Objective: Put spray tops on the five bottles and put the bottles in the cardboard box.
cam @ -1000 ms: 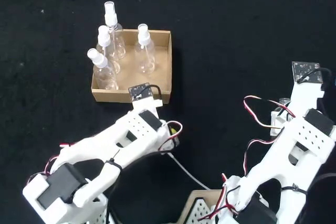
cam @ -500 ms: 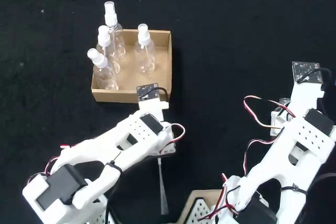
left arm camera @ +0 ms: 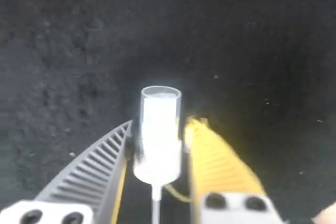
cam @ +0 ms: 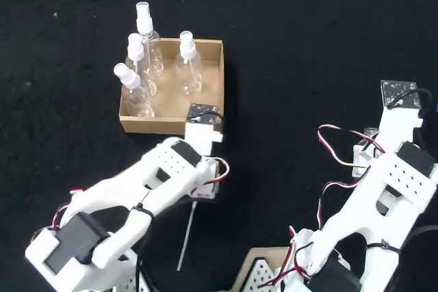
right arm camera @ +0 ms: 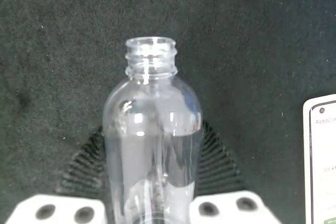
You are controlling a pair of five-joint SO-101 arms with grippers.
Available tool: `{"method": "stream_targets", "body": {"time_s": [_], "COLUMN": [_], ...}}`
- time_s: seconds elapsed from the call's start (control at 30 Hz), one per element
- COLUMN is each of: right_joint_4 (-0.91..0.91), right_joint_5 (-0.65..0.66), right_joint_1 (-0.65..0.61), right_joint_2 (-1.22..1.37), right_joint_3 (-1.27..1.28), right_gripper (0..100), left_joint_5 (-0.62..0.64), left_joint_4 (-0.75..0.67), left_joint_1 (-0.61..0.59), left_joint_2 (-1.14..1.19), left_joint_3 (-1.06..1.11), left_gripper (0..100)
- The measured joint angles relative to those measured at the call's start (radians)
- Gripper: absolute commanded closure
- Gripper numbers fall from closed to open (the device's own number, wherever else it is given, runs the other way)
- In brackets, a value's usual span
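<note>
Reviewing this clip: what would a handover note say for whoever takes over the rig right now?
Left tool: slightly open around a spray top, near the front corner of the cardboard box.
Right tool: shut on the uncapped bottle.
Done: four capped bottles stand in the cardboard box.
Left: fit the spray top onto the uncapped bottle, then put that bottle in the cardboard box.

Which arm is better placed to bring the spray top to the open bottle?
Left, probably: the left gripper is around the spray top, not yet shut on it, while the right gripper only holds the uncapped bottle.
</note>
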Motion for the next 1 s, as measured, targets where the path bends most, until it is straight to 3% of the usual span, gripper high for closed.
{"method": "stream_targets", "body": {"time_s": [0.33,0.57,1.0], "right_joint_4": [0.0,0.0,0.0], "right_joint_5": [0.0,0.0,0.0], "right_joint_1": [0.0,0.0,0.0], "right_joint_2": [0.0,0.0,0.0], "right_joint_3": [0.0,0.0,0.0], "right_gripper": [98.8,98.8,98.8], "left_joint_5": [-0.054,-0.106,-0.112], "left_joint_4": [0.026,0.206,0.226], "left_joint_1": [-0.026,-0.017,-0.015], "left_joint_2": [-0.003,0.003,0.091], "left_joint_3": [0.006,-0.054,-0.149], "left_gripper": [79,82,82]}}
